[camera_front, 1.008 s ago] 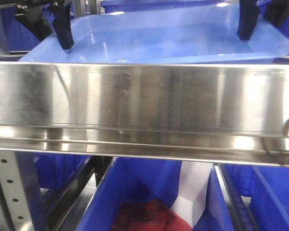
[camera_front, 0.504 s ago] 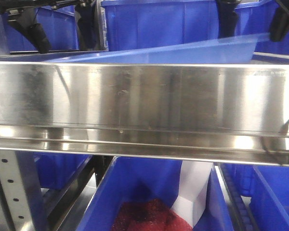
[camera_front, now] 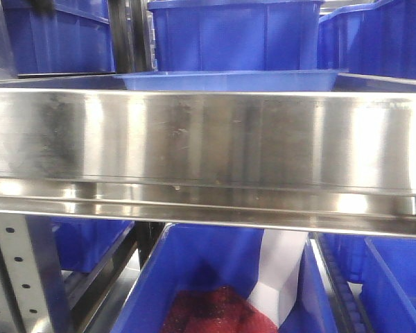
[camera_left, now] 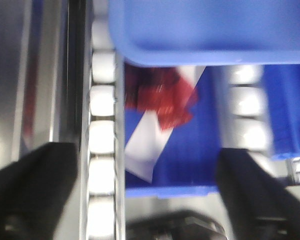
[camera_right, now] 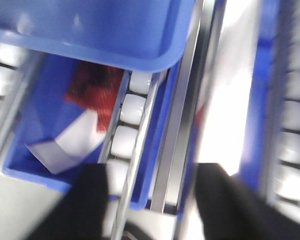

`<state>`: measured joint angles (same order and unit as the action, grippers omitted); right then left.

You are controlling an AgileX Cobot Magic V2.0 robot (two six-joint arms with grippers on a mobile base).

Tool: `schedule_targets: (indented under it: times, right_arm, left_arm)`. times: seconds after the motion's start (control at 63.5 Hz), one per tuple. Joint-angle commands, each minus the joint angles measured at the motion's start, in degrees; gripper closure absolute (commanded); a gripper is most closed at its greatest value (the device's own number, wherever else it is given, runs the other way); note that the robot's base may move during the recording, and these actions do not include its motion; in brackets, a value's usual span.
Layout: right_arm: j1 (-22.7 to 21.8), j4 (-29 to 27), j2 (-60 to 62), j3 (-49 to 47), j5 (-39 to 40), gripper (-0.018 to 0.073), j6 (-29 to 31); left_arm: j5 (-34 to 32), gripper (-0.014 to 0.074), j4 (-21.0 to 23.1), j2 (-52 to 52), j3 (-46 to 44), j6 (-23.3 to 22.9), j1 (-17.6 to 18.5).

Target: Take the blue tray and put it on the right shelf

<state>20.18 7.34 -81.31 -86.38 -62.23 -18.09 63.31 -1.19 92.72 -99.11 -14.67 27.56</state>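
The light-blue tray (camera_front: 229, 80) lies flat on the right shelf, behind its broad steel front rail (camera_front: 208, 142); only its front rim shows in the front view. Only the blurred fingertips of my left gripper show there, at the top left edge. In the left wrist view, one rounded tray corner (camera_left: 190, 30) fills the top, and my left gripper (camera_left: 147, 187) is open and empty, back from the tray. In the right wrist view, the other tray corner (camera_right: 90, 30) is at the top, and my right gripper (camera_right: 157, 200) is open and empty, also clear of it. Both wrist views are blurred.
Deep dark-blue bins (camera_front: 232, 35) stand behind the tray. Below the shelf a blue bin holds red material (camera_front: 215, 312) and a white sheet (camera_front: 277, 277). A perforated upright (camera_front: 14, 277) is at lower left. White rollers (camera_left: 102, 130) run along the rack.
The tray went from tilted and held up in both grippers to lying flat on the shelf. Both grippers let go and rose, the right one out of the front view and the left one almost out.
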Motion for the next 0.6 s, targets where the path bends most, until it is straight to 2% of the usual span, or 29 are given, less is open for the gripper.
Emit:
schedule_targets:
  times: [0.0, 0.142, 0.252, 0.472, 0.488, 0.582]
  right_arm:
    - [-0.1, 1.6, 8.1, 2.0, 4.1, 0.0343, 2.4]
    - [-0.1, 1.6, 18.9, 11.2, 8.3, 0.0496, 6.1]
    - [-0.1, 1.6, 28.6, 20.8, 12.0, 0.05, 7.4]
    - [-0.1, 1.6, 46.7, 39.3, 21.5, 0.05, 7.8]
    - [-0.1, 1.6, 47.8, 40.8, 22.4, 0.05, 7.8]
    - [-0.1, 1.6, 55.9, 47.1, 26.5, 0.05, 7.8]
  left_arm:
    - [-2.9, 0.0337, -3.1, -7.8, 1.5, 0.2, 2.7]
    - [-7.3, 0.0528, -3.7, -17.3, 11.0, 0.2, 7.0]
    - [-14.1, 0.0645, -4.0, -25.5, 22.1, 0.2, 9.4]
    - [-30.3, 0.0645, -4.0, -43.3, 43.6, 0.2, 11.6]
    - [-31.8, 0.0645, -4.0, -44.9, 45.4, 0.2, 12.7]
    - [-37.4, 0.0645, -3.8, -52.6, 53.0, 0.2, 12.7]
